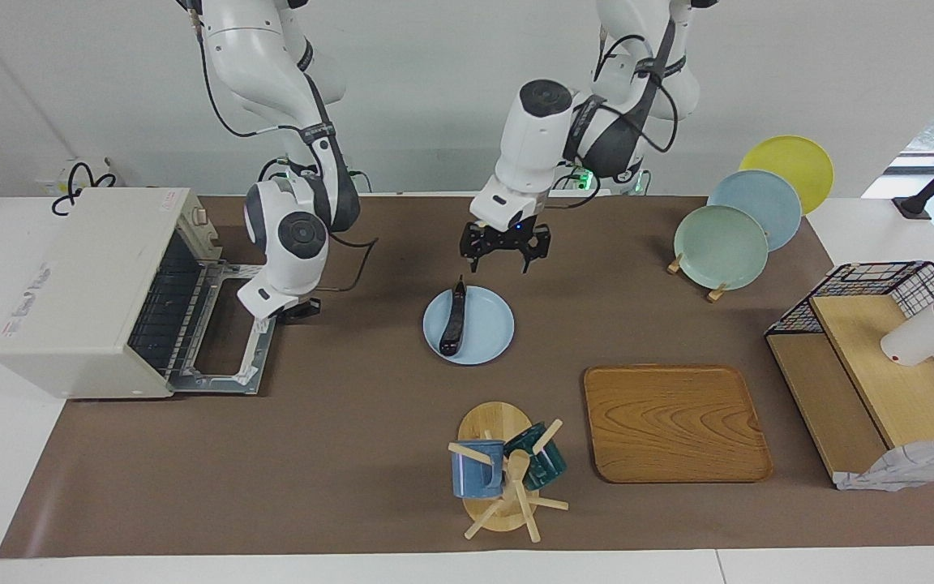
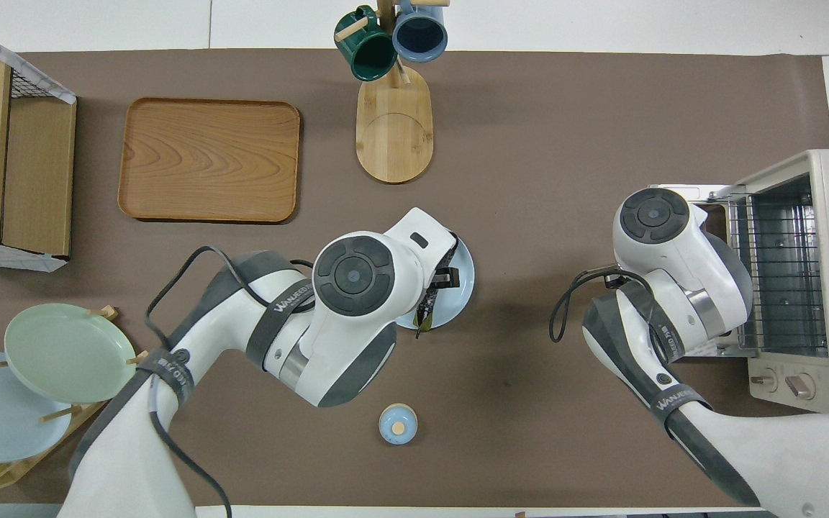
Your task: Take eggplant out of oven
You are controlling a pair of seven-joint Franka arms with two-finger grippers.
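Over the robot-side rim of the pale blue plate (image 1: 485, 328), the left gripper (image 1: 504, 248) hung in the air, fingers pointing down and spread wide, nothing between them. Left arm reached in from its base, elbow bent, wrist housing tilted toward mid-table. From overhead its wrist covered most of the plate, so contact could not be judged there; the facing view showed clear air under the fingertips.

Below that claw, toward the right arm's end, the eggplant (image 1: 453, 321) lay along the plate's edge, stem tip poking past the rim toward the robots. Out of the oven (image 1: 90, 288), well apart from it.

Right gripper (image 1: 300, 308) sat low, just beside the corner of the dropped oven door (image 1: 233, 331), fingertips together, holding nothing as far as could be seen. Forearm folded steeply down from a high elbow. Wire rack visible inside the open cavity.

Room: bare brown mat between the two claws. Small blue knob lid (image 2: 398, 424) lay near the left claw, closer to the robots. Mug tree (image 1: 503, 477) and wooden tray (image 1: 674, 422) stood farther out, well apart from both.
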